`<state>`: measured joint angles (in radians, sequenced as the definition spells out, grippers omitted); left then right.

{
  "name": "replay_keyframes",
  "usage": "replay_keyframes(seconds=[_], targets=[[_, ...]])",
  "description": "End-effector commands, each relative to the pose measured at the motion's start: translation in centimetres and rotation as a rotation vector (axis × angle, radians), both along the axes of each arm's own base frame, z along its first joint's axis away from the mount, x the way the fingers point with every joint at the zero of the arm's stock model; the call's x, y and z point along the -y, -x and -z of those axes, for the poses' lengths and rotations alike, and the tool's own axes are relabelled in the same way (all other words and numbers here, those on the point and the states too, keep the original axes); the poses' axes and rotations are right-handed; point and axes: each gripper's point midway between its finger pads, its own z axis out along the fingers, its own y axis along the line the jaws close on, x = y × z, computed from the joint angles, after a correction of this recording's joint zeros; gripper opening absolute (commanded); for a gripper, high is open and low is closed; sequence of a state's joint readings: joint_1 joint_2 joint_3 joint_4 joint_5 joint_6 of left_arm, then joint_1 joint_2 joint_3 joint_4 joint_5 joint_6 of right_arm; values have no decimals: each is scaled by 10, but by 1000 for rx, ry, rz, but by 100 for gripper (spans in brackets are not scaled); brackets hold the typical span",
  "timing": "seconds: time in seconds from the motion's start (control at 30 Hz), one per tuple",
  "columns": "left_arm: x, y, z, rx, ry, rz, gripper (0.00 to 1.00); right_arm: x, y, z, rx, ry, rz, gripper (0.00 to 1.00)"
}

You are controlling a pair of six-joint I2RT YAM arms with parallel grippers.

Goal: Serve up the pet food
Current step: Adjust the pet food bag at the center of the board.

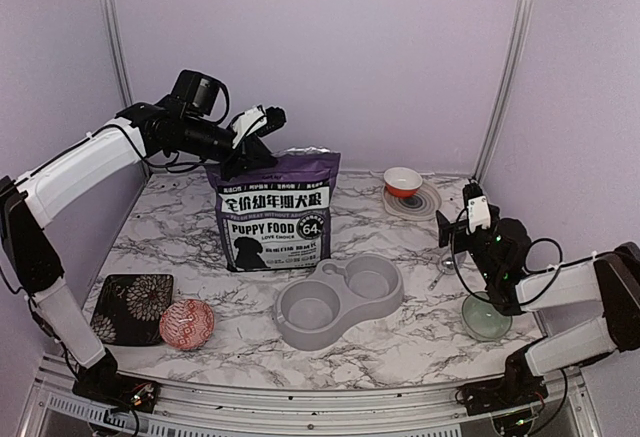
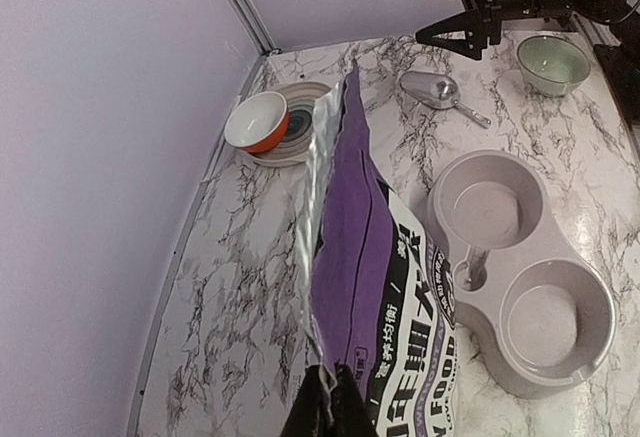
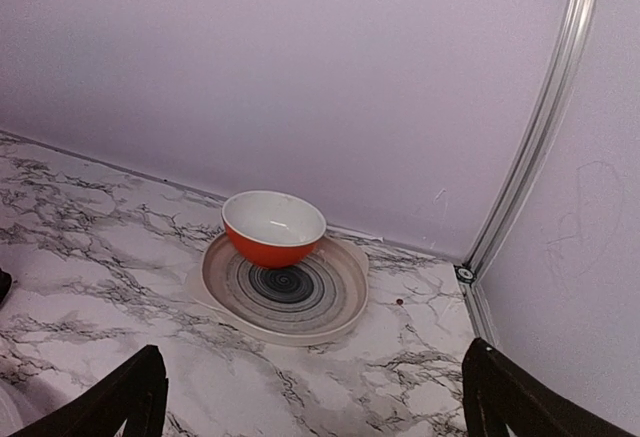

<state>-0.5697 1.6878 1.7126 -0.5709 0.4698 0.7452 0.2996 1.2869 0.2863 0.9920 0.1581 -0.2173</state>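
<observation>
Atop the purple bag [image 2: 372, 287], left hand [image 2: 330, 402] clamps its rim; right hand [image 3: 312, 352] gapes wide, empty.

Lone dark-brown kibble pellet [image 3: 399, 302] on the marble [image 3: 100, 257] just beside the striped plate [image 3: 340, 309]

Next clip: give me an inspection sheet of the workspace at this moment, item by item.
Surface: marble table, one tiny unidentifiable dark speck by the striped plate.
Job's things: pet food, nothing seen; purple bag upright; grey feeder, both bowls empty; metal scoop lying flat.
Clutter: orange bowl on the striped plate; green glass bowl; dark floral plate; red patterned round thing.
Grippers: left gripper shut on the bag's top edge; right gripper open, holding nothing.
Cables: black cable loops on the arms.
Surroundings: lilac walls, metal posts.
</observation>
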Motion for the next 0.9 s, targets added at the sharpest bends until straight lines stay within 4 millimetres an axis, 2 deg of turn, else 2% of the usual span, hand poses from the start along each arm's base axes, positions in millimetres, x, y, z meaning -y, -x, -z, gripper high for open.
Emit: replay_keyframes(seconds=[0.0,0.13,0.4,0.53,0.7,0.87], targets=[[-10,0,21,-20,-85,-34,0,-7,-5,-17,38,-14,-17,100],[-12,-4,10,-25,-65,-85,0,-8,-6,-15,33,-19,-22,100],[-16,-30,-10,-84,3,-285,0,-8,-7,-15,28,-24,-20,100],[-24,-44,-16,-97,25,-402,0,-6,-7,-15,26,-22,-9,100],[-30,-52,-14,-122,37,-491,0,-5,-7,-17,27,-35,-2,100],[-24,-46,-9,-159,49,-460,0,-6,-9,-14,17,-46,-7,100]])
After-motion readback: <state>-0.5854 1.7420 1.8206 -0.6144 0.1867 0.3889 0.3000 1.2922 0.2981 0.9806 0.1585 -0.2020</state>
